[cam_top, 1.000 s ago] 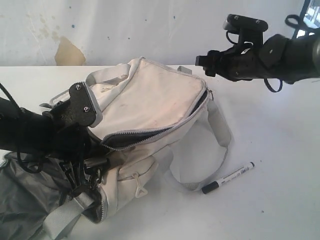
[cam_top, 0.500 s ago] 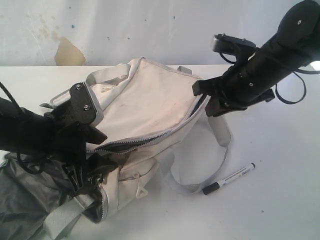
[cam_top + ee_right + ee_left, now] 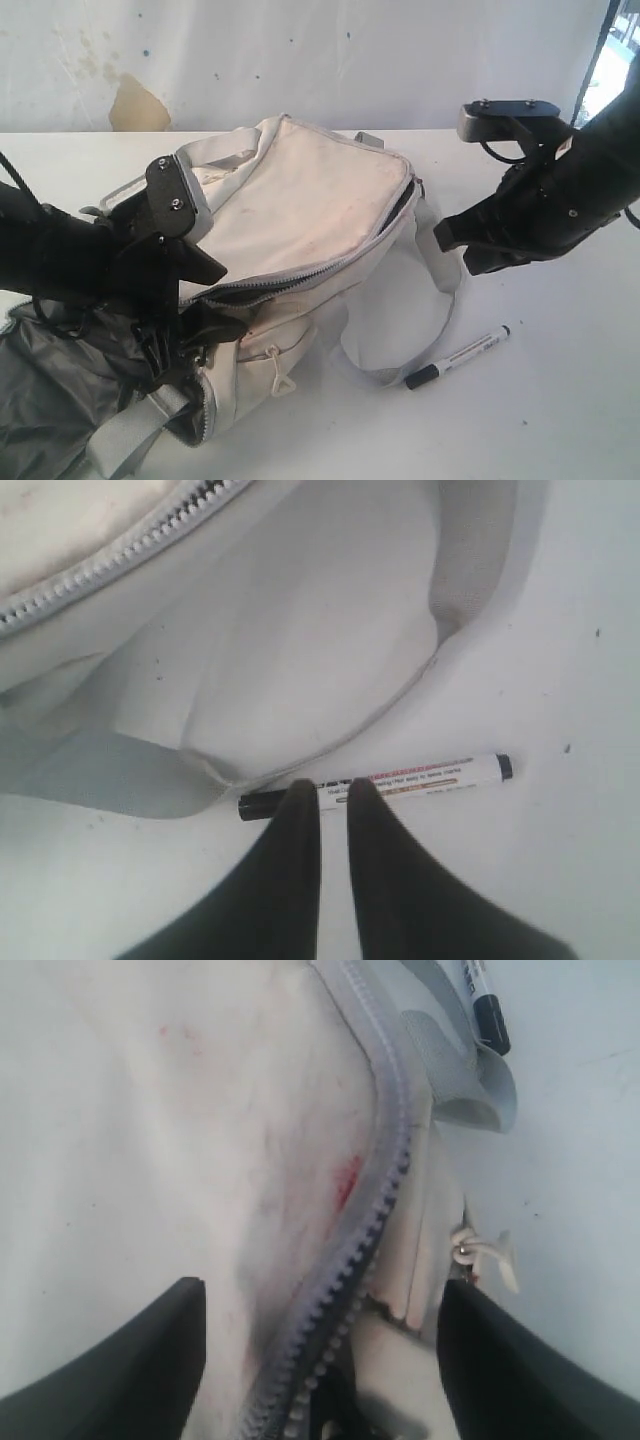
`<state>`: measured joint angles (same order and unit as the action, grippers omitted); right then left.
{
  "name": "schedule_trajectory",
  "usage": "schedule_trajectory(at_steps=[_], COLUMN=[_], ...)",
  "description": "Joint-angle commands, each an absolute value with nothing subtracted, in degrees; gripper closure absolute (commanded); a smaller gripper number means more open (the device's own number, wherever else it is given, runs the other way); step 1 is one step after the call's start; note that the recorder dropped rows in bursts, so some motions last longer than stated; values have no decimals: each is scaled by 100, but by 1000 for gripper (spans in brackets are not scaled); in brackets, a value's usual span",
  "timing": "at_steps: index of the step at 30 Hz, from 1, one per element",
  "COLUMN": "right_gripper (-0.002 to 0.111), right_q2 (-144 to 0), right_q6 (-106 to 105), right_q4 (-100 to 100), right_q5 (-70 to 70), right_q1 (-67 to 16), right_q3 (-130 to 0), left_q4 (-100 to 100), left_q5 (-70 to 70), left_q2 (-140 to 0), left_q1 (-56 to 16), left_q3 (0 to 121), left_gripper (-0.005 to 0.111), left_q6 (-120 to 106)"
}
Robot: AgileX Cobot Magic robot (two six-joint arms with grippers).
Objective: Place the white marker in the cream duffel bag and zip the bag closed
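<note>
**Q:** Exterior view?
**A:** Cream duffel bag [image 3: 300, 200] at centre, zipper [image 3: 300, 270] partly open. White marker [image 3: 457, 356] lies lower right on the tabletop [image 3: 560, 420], beside a strap [image 3: 452, 290].

**Q:** Left wrist view?
**A:** Left hand [image 3: 322, 1295], fingers wide apart, over the zipper.

**Q:** Right wrist view?
**A:** Right hand [image 3: 333, 788], fingers nearly together, empty, over the white marker.

Bright, even light, soft shadows (wrist close-ups slightly soft-focus)

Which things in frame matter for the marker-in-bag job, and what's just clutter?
Job:
white marker
cream duffel bag
grey zipper, open

Not the job:
white table
tan patch on the wall
</note>
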<state>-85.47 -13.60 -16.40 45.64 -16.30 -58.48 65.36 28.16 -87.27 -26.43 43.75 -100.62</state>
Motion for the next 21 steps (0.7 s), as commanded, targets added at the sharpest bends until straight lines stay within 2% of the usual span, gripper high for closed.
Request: schedule_trajectory(at_steps=[1, 15, 21], right_gripper=[99, 99, 99], right_q2=[-8294, -8270, -8270], right_q6=[-1363, -1334, -1334], right_q4=[-1431, -1411, -1411], right_q5=[4343, 3961, 3915], right_q1=[-1592, -1592, -1592], right_q3=[-5531, -5125, -5125], left_q4=[6564, 6032, 6186], left_q5=[2851, 3132, 3282], left_q2=[-8408, -7600, -7610], left_q1=[-2666, -2666, -2676], left_q3=[4405, 4405, 4405], left_gripper=[35, 36, 40], left_q6=[-10012, -8798, -8954])
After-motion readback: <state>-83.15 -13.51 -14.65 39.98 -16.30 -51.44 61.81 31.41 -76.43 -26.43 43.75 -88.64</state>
